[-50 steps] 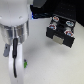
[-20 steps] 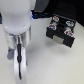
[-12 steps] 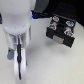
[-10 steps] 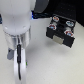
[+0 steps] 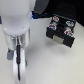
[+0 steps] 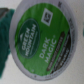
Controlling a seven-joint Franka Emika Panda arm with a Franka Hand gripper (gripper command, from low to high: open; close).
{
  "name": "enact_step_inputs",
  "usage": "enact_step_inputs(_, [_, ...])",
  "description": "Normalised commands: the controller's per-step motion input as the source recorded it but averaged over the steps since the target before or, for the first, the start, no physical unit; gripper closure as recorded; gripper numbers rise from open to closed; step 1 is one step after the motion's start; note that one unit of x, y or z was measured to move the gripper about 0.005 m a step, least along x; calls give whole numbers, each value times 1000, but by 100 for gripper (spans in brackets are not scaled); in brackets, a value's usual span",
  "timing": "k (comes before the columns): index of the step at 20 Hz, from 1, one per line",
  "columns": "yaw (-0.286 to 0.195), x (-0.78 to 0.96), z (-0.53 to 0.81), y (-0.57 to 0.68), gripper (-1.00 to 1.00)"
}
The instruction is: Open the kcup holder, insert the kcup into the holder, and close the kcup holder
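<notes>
One kcup (image 6: 42, 42), green lid filling wrist view, directly under tool (image 5: 18, 59), low over pale counter (image 5: 47, 67). Finger spread or pinch: cannot tell. Kcup holder (image 5: 61, 31) well apart, toward exterior view's upper right, drawer open.

Kcup (image 6: 44, 41) green printed lid fills view.

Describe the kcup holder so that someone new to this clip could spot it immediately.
In the exterior view, look past the big white robot arm to the exterior view's upper right of the pale table. The kcup holder is the black boxy block there, with a pale patch on its front and round red-and-white marks on top; nothing else nearby is dark and square.
</notes>
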Motion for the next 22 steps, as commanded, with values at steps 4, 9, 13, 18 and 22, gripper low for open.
enact_step_inputs(4, [-67,81,346,89,100])
enact_step_inputs(9, [-41,25,702,248,100])
enact_step_inputs(13, [1,10,802,400,100])
enact_step_inputs(18, [43,11,721,548,100])
enact_step_inputs(22, [43,10,646,598,100])
